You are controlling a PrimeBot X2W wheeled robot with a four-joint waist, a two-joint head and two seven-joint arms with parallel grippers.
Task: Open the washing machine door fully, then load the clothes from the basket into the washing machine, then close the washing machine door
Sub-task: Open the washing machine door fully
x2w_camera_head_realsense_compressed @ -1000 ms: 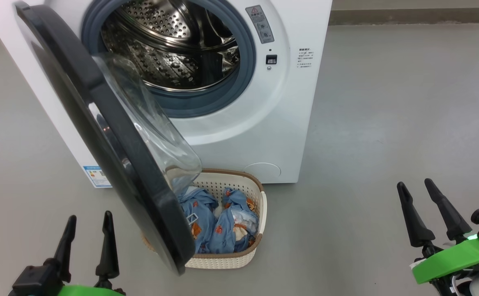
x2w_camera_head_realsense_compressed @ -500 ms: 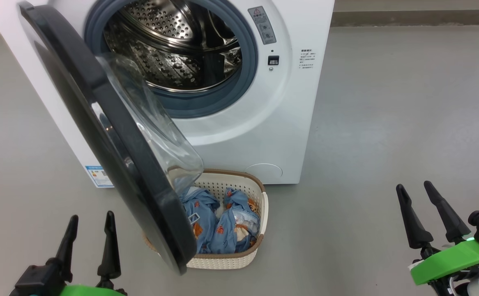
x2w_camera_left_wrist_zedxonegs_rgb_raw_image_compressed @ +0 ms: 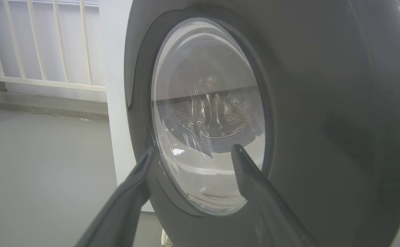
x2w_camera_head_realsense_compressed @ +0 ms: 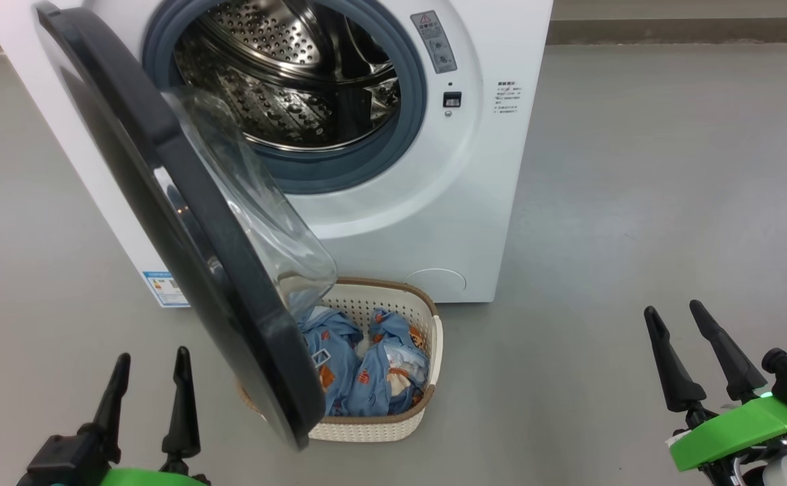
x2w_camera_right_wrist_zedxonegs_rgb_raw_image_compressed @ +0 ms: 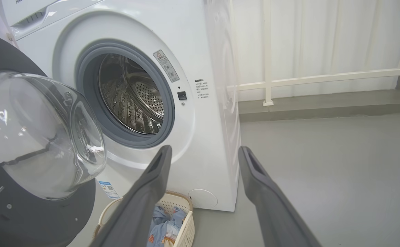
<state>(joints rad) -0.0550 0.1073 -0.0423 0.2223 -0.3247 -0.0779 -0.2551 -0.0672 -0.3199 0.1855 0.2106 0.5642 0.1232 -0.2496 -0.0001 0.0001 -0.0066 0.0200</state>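
Observation:
The white washing machine (x2w_camera_head_realsense_compressed: 488,169) stands ahead, its steel drum (x2w_camera_head_realsense_compressed: 292,74) showing no clothes inside. The black washing machine door (x2w_camera_head_realsense_compressed: 164,202) hangs partly open, swung out toward me over the basket's left side; its glass bowl (x2w_camera_right_wrist_zedxonegs_rgb_raw_image_compressed: 32,137) faces the drum. The cream basket (x2w_camera_head_realsense_compressed: 393,412) sits on the floor before the machine, holding the blue printed clothes (x2w_camera_head_realsense_compressed: 366,364). My left gripper (x2w_camera_head_realsense_compressed: 149,361) is open at the lower left, just outside the door (x2w_camera_left_wrist_zedxonegs_rgb_raw_image_compressed: 323,120). Far at the lower right, my right gripper (x2w_camera_head_realsense_compressed: 673,314) hangs open with nothing in it.
Grey floor (x2w_camera_head_realsense_compressed: 636,202) spreads wide to the machine's right. A white railing (x2w_camera_right_wrist_zedxonegs_rgb_raw_image_compressed: 323,77) and a low kerb run along the back wall behind the machine. A blue label (x2w_camera_head_realsense_compressed: 163,287) sits low on the machine's front.
The head camera has shifted slightly, moving the whole scene a little right. The right gripper has dropped and drifted a bit left. The door and clothes stand as before.

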